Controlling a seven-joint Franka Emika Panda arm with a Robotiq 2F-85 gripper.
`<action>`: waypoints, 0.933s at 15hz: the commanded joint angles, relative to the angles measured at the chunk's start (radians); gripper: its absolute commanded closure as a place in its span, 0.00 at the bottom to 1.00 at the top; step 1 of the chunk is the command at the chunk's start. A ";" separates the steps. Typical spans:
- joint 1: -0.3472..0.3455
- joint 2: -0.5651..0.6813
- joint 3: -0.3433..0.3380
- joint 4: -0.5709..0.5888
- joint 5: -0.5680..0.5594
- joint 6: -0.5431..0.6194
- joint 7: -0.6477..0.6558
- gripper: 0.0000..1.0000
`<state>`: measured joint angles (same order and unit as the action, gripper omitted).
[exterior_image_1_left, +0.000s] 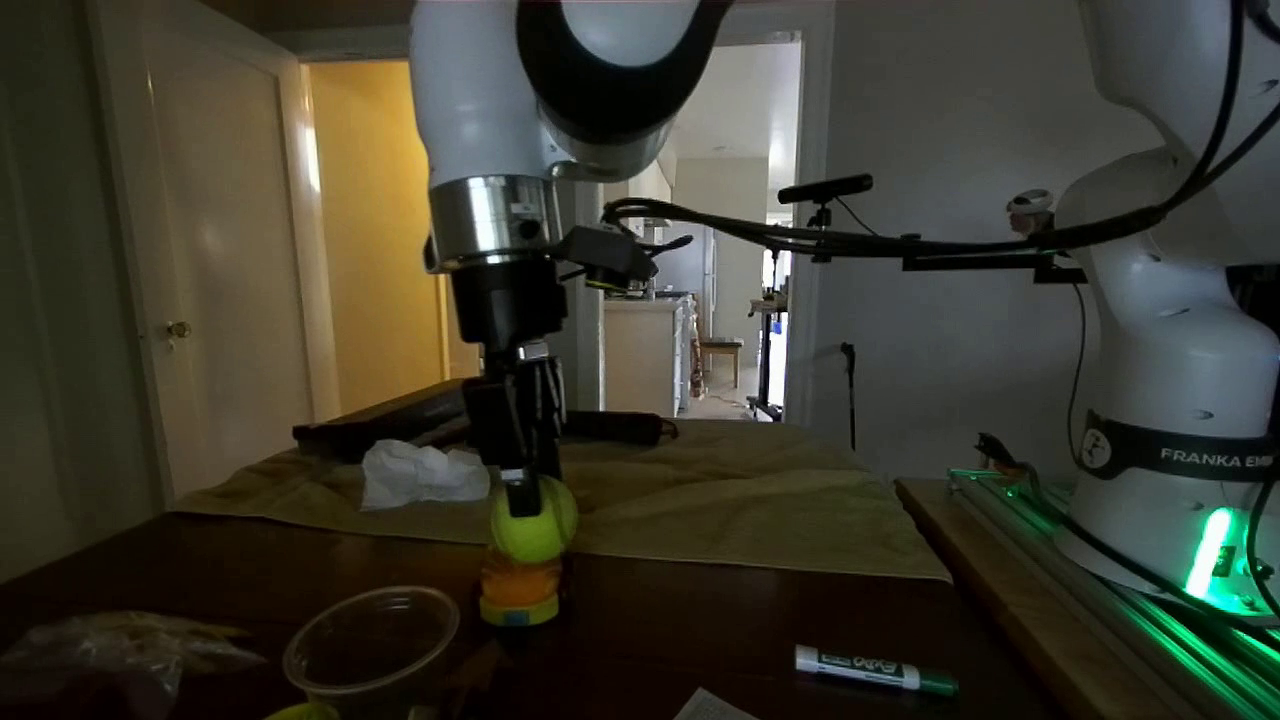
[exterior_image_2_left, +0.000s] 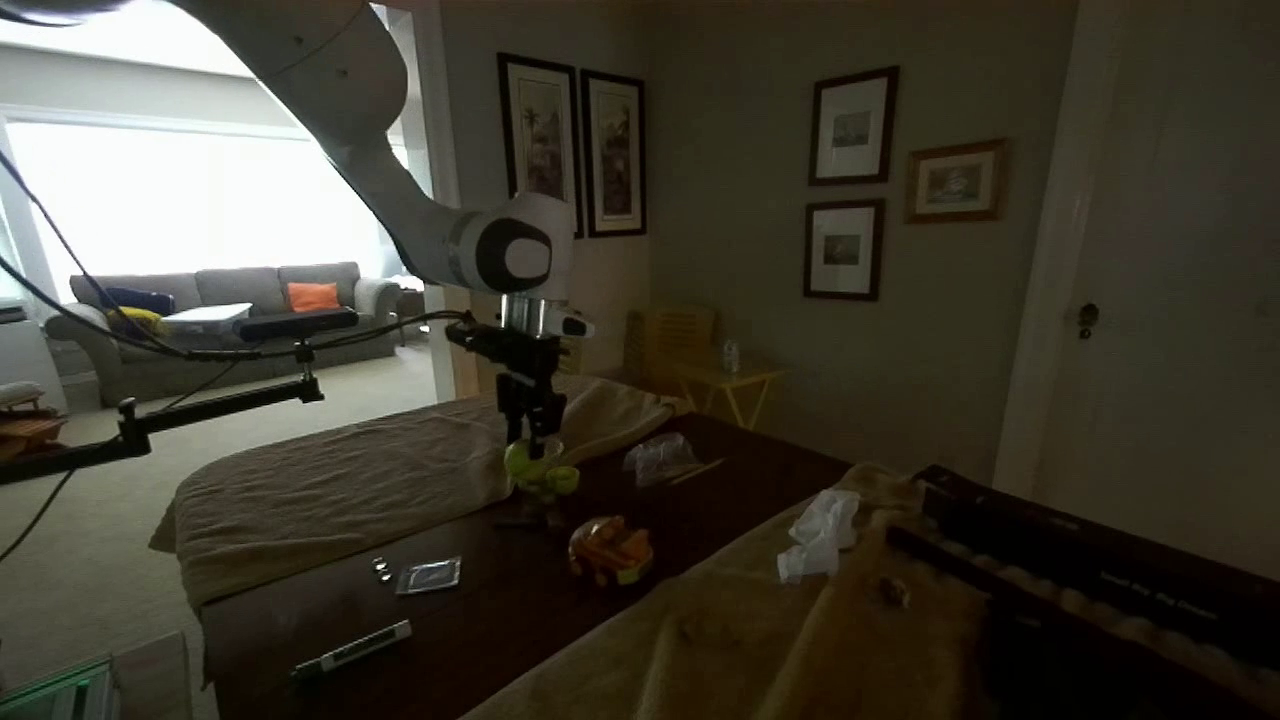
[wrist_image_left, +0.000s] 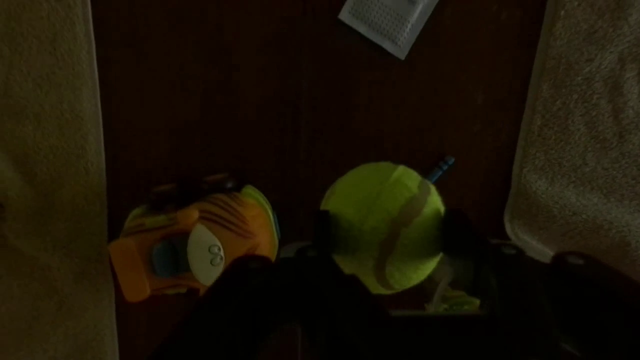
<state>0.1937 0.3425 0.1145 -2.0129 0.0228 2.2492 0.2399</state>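
Note:
A yellow-green tennis ball (wrist_image_left: 370, 197) sits between the two black fingers of my gripper (wrist_image_left: 387, 231), which press on it from both sides. In an exterior view the ball (exterior_image_1_left: 545, 535) is held up above the dark table, and the fingers point down. Low in that view stands a clear round plastic container (exterior_image_1_left: 370, 650), with something yellow-green by its base. An orange toy car (wrist_image_left: 200, 240) lies left of the ball in the wrist view; in an exterior view the toy car (exterior_image_2_left: 610, 550) stands apart from the ball. The gripper hides part of the container in the wrist view.
A marker (exterior_image_1_left: 875, 670) and a small packet (exterior_image_2_left: 428, 576) lie on the table. A clear plastic bag (exterior_image_2_left: 660, 458) and crumpled white wrapping (exterior_image_2_left: 820, 535) are farther off. Tan cloths (exterior_image_2_left: 360, 510) cover both sides. A long black case (exterior_image_2_left: 1080, 570) rests on one cloth.

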 joint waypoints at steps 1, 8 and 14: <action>-0.012 -0.134 -0.014 -0.176 0.033 0.061 0.072 0.67; -0.078 -0.223 -0.060 -0.243 0.034 0.040 0.072 0.67; -0.154 -0.168 -0.101 -0.172 0.054 0.018 0.001 0.67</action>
<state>0.0647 0.1540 0.0204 -2.2209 0.0348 2.2862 0.2937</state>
